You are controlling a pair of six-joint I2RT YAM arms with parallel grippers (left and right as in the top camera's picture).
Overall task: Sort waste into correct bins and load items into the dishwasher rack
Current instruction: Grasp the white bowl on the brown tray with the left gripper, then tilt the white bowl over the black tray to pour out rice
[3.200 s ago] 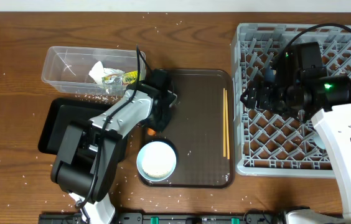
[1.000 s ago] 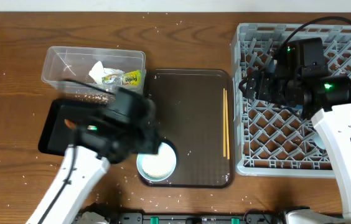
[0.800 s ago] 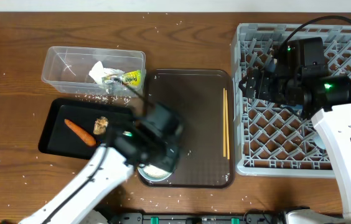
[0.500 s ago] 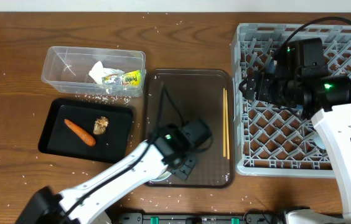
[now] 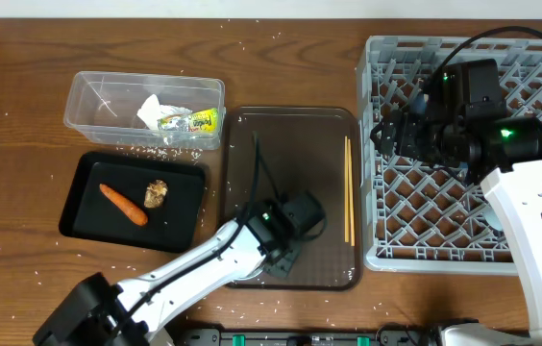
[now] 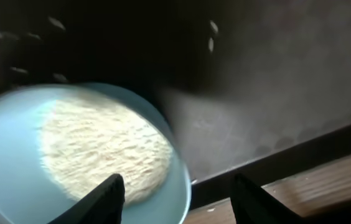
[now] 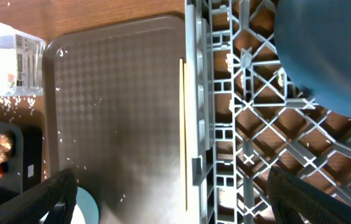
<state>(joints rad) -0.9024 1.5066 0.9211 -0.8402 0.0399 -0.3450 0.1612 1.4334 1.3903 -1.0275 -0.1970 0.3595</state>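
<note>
My left gripper (image 5: pixel 285 242) hangs low over the front of the brown serving tray (image 5: pixel 295 135), open. Its jaws straddle the right rim of the blue-lined cup (image 6: pixel 101 149), which holds white rice. One finger (image 6: pixel 110 199) is over the rice and the other is outside the cup, without visible contact. The chopsticks (image 5: pixel 348 187) lie along the tray's right side. My right gripper (image 5: pixel 391 144) hovers wide open over the grey dishwasher rack (image 5: pixel 425 221) with nothing in it. The blue plate (image 7: pixel 331 56) stands in the rack. The carrot (image 5: pixel 122 204) and brown lump (image 5: pixel 157 193) lie in the black tray (image 5: pixel 88 207).
The clear tub (image 5: pixel 98 96) at the back left holds the crumpled tissue (image 5: pixel 151 108) and the yellow-green wrapper (image 5: pixel 199 119). Rice grains are scattered over the wooden table (image 5: pixel 21 240). The rack's near wall (image 7: pixel 194 124) runs right beside the chopsticks (image 7: pixel 182 134).
My left arm has swung from the black tray to the brown tray and now covers the cup. Its jaws have narrowed a little. The right arm has not moved.
</note>
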